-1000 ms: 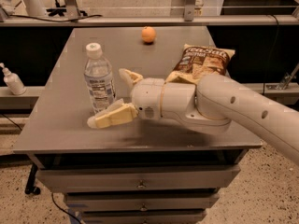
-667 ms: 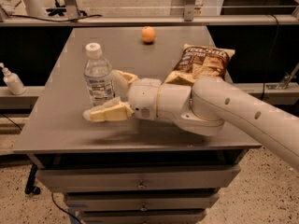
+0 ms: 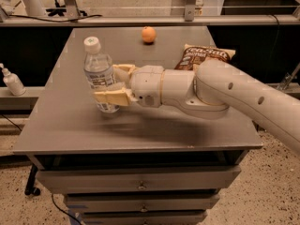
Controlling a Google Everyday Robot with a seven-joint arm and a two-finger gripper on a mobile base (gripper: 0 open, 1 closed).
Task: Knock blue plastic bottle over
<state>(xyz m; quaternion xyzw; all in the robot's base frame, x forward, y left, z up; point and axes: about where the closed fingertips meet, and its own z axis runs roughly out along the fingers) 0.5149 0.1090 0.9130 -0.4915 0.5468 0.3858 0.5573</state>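
Observation:
The blue plastic bottle (image 3: 99, 72) is clear with a white cap and a blue-and-white label. It stands on the left part of the grey table (image 3: 70, 125), leaning a little to the left. My gripper (image 3: 115, 83) reaches in from the right, closed on the bottle. Its front finger (image 3: 110, 97) lies across the bottle's lower body. The rear finger (image 3: 123, 69) is just right of and behind the bottle. The bottle sits between the two fingers.
An orange (image 3: 148, 34) lies at the table's far middle. A brown chip bag (image 3: 204, 56) lies at the right, partly behind my arm. A small white pump bottle (image 3: 11, 81) stands on a ledge left of the table. Drawers are below the tabletop.
My gripper has moved a little farther back against the bottle. The bottle has shifted slightly and tilted to the left.

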